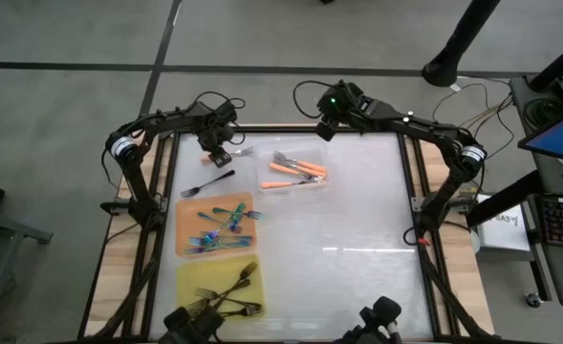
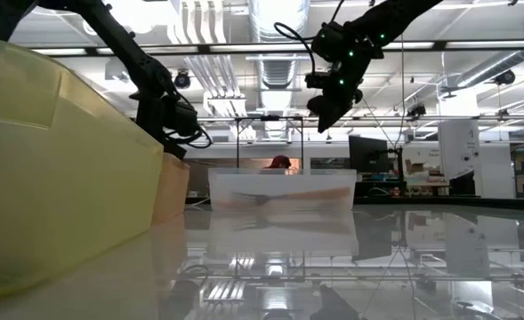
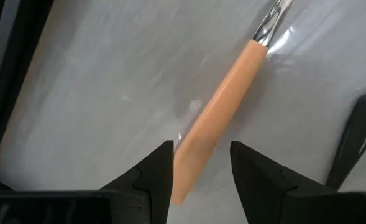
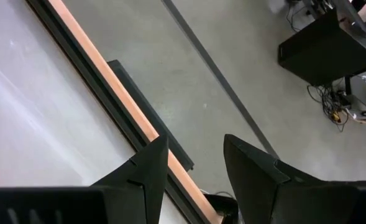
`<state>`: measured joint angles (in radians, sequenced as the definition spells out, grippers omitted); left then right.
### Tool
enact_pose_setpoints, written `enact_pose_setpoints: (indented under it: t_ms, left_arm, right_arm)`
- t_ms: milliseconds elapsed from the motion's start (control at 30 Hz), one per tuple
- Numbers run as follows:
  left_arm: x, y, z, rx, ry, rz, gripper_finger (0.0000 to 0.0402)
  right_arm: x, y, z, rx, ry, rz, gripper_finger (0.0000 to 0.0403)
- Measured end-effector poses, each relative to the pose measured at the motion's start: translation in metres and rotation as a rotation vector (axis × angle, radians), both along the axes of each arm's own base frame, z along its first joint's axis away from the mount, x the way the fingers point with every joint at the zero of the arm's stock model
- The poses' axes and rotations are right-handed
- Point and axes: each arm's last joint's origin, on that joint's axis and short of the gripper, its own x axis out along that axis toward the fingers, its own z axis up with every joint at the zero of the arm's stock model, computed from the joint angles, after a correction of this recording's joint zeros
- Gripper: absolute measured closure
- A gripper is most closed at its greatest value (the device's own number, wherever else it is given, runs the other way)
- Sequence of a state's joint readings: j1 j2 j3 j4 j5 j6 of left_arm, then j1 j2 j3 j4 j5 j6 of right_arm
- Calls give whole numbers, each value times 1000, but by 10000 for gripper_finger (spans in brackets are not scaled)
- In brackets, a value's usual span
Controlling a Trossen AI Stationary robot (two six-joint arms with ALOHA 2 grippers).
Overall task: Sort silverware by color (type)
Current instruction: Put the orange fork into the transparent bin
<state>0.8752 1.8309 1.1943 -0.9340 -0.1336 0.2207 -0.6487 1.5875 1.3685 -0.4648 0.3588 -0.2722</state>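
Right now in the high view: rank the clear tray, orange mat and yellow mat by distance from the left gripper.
From the left gripper, at the table's far left:
1. Clear tray, just to its right, holding orange-handled forks.
2. Orange mat, nearer the front, with teal forks.
3. Yellow mat, front-left corner, with black forks.

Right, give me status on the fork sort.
Left gripper open, straddling an orange-handled fork on the table, not gripped. Right gripper open, empty, parked at the far edge. One black fork loose nearby. Nothing blocking.
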Motion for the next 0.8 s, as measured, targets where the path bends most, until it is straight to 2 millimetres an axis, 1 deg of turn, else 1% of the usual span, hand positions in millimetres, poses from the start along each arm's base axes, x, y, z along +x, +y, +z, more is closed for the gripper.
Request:
enact_pose_setpoints:
  t_ms: [133,233,400,633,800]
  left_arm:
    - [1,2,1,6,15,-6,262]
    - [2,5,1,-10,64,-15,262]
    - [12,17,-3,-12,109,-36,262]
    - [24,33,-12,-75,183,-95,262]
    - [27,34,-12,-130,177,-112,262]
  right_arm:
    - [0,0,0,-2,-2,0,255]
    - [0,0,0,-4,-5,0,255]
    - [0,0,-3,1,2,0,255]
    - [-3,3,-17,27,35,0,255]
    - [-5,4,-24,38,53,1,255]
